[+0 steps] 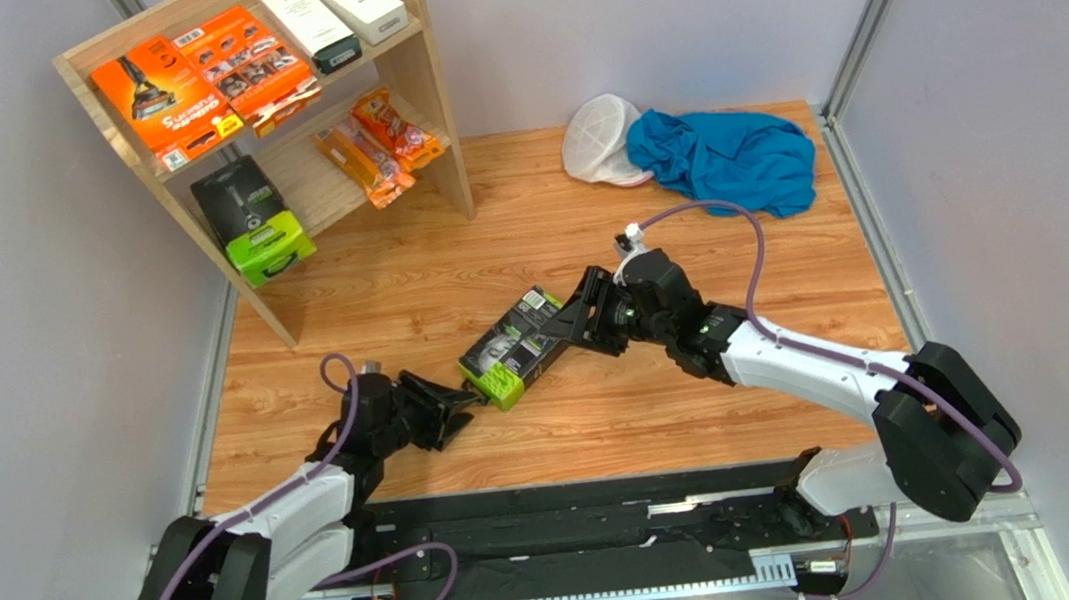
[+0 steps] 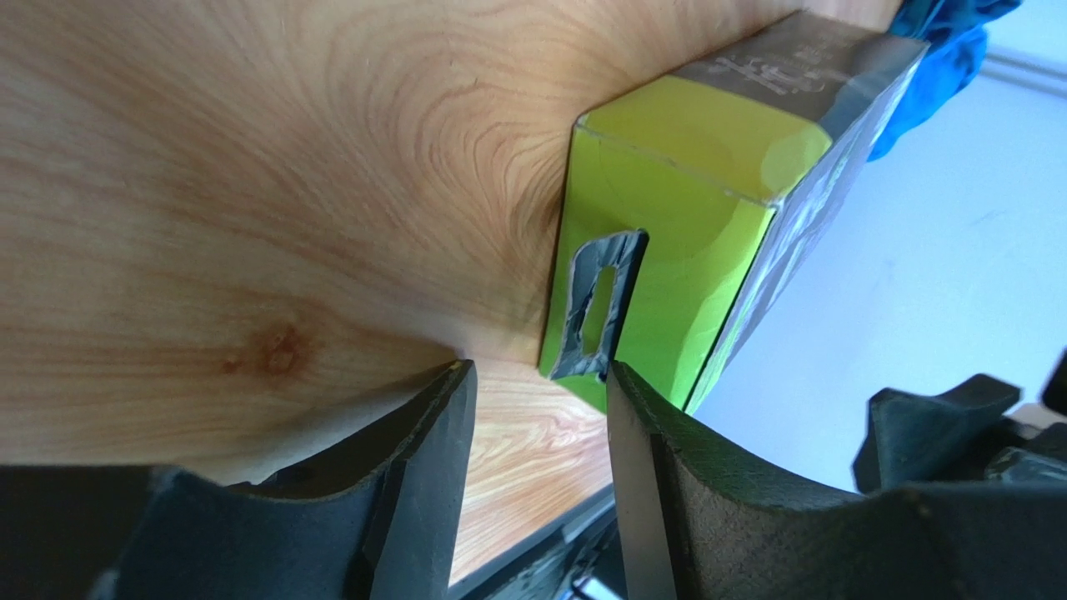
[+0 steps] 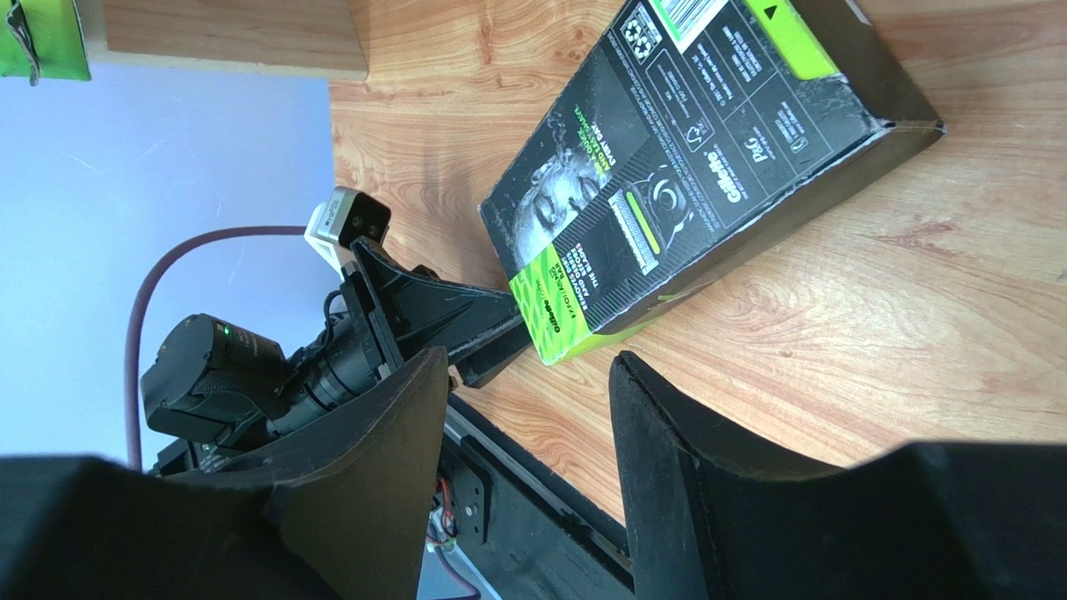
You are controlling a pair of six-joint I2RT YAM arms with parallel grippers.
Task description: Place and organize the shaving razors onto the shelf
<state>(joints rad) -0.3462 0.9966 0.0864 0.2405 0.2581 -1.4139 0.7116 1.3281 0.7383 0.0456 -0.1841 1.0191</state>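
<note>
left arm: lay low over the table (image 1: 491,260), forearm stretched toward the centre, wrist aimed at the lime end of the loose razor pack (image 1: 511,345) (image 2: 676,200) (image 3: 676,163).
left gripper (image 1: 456,407) (image 2: 539,370): jaws part-open, bare wood showing in the gap, nothing clamped. The pack's grey hang tab (image 2: 599,306) sat just past the fingertips. Couldn't tell if they touched.
right arm: came in from the right, elbow bent, wrist pointed left at the pack's black end.
right gripper (image 1: 571,329) (image 3: 526,360): jaws spread, nothing between the fingers. In the top view the tips were right at the black end. Contact or not, couldn't tell.
loose razor pack: black and lime green, lay on the table between the two grippers, lime end toward the left arm, well apart from the shelf (image 1: 441,115).
shelf: stood at the back-left corner of the table.
top tier: two flat orange packs (image 1: 163,101) side by side, two white boxes (image 1: 308,21) to their right.
lower tier: second black-and-lime pack (image 1: 244,220) on the left, two small orange packets (image 1: 362,161) on the right.
back right: blue cloth (image 1: 721,158) with the white mesh cap (image 1: 601,139) just beside it.
</note>
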